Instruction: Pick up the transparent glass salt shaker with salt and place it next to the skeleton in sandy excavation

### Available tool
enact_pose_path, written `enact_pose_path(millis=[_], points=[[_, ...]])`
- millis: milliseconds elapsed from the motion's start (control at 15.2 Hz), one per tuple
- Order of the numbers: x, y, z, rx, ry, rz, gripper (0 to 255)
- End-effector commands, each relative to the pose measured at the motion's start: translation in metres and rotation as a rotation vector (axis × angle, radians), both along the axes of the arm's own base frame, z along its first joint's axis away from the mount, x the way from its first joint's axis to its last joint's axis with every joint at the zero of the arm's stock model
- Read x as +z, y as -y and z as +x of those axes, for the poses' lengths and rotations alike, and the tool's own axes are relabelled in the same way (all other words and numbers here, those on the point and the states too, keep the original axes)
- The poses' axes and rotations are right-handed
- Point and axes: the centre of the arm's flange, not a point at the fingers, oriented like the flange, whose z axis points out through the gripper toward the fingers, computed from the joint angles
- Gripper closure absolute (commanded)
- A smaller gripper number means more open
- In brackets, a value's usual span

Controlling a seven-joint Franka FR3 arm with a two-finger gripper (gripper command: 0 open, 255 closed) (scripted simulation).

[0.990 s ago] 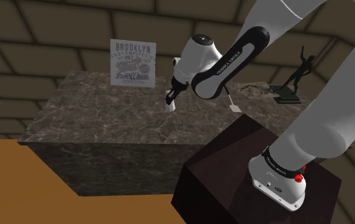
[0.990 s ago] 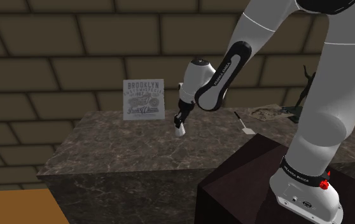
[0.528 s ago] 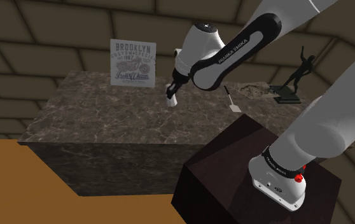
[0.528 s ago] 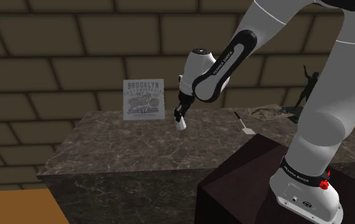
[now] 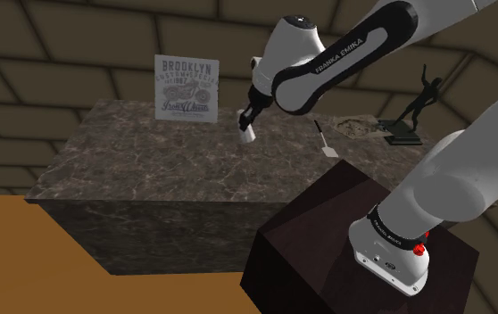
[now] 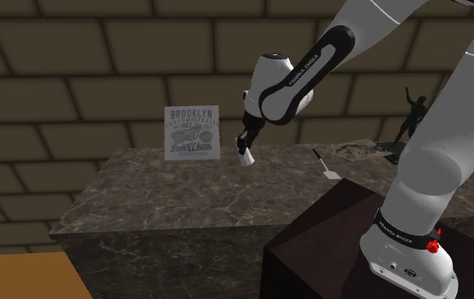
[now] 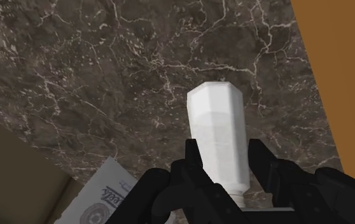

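A white, faceted salt shaker (image 5: 247,135) (image 6: 246,160) (image 7: 215,130) hangs in the air above the dark marble counter (image 5: 149,169) (image 6: 167,200). My black gripper (image 5: 244,123) (image 6: 245,150) (image 7: 224,158) is shut on it, its fingers clasping the shaker's sides. The skeleton in its sandy slab (image 5: 354,128) (image 6: 358,150) lies flat on the counter, off toward the shoulder view's right of the shaker.
A Brooklyn poster (image 5: 185,87) (image 6: 194,132) leans on the brick wall behind the counter. A small white-bladed tool (image 5: 326,143) (image 6: 327,166) lies near the skeleton. A dark figure statue (image 5: 414,109) (image 6: 409,115) stands beyond it. My stand (image 5: 327,232) sits at the lower right.
The gripper has risen with the shaker, lifting it off the counter and carrying it slightly toward the shoulder view's right.
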Motion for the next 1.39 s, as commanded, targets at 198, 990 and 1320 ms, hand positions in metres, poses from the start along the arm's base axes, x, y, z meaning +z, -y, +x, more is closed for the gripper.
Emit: enact_pose_path(millis=[198,990,1320], points=[[0.0,0.058,-0.027,0.001,0.0,0.0,255],[0.001,0.201,-0.096,0.001,0.0,0.0,255],[0.001,0.26,-0.124,0.001,0.0,0.0,255]])
